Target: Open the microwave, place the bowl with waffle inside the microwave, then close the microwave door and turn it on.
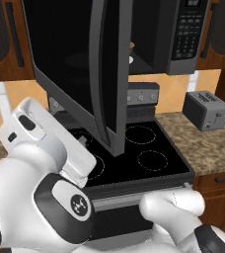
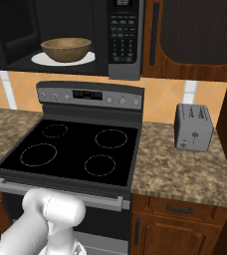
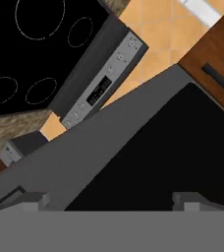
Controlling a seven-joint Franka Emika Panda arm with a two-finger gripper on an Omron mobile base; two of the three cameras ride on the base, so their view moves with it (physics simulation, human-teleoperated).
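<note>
Closing the microwave door [image 1: 92, 69], swung out over the stove [image 2: 75, 149], called for the spread, empty gripper [image 3: 109, 199] to push its outer face evenly, since the bowl [image 2: 66, 49] already sat inside the microwave [image 2: 85, 35].

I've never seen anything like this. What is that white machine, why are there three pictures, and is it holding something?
The white shape is a robot arm in a computer-drawn kitchen. Two pictures come from cameras behind it, one to its left and one to its right. The third comes from a camera on its hand, so it looks tilted.

Above the stove hangs the microwave. The microwave door is swung open, and a brown bowl sits inside on the white plate. I cannot see what is in the bowl. A toaster stands on the counter.

In the hand picture the gripper is open and holds nothing, close to the door.
</note>
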